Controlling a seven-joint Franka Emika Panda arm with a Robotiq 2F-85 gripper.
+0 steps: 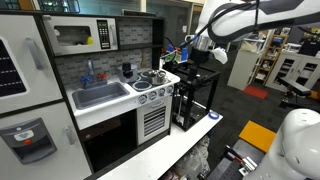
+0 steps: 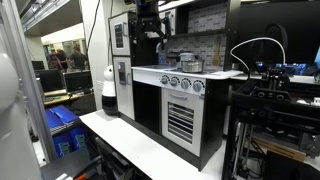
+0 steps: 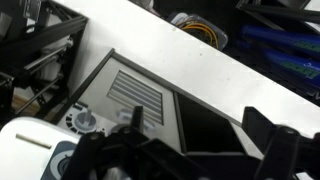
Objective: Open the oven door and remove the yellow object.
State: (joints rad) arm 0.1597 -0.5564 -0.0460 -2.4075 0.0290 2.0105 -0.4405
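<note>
Both exterior views face the toy kitchen (image 1: 152, 122) (image 2: 180, 115) from different sides; wrist view looks down closely.

The oven door (image 1: 72, 37) stands shut across its cavity. Air before it, above the sink (image 1: 100, 95), is open. The faucet (image 1: 89, 70) and stove pots (image 1: 150, 78) rise beneath, with a black frame (image 1: 197, 95) just beside the pots.

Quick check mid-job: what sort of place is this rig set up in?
Probably a lab or office, not a real home kitchen: the white microwave-style oven and sink belong to a toy play kitchen, and storage shelving stands beyond it.
</note>
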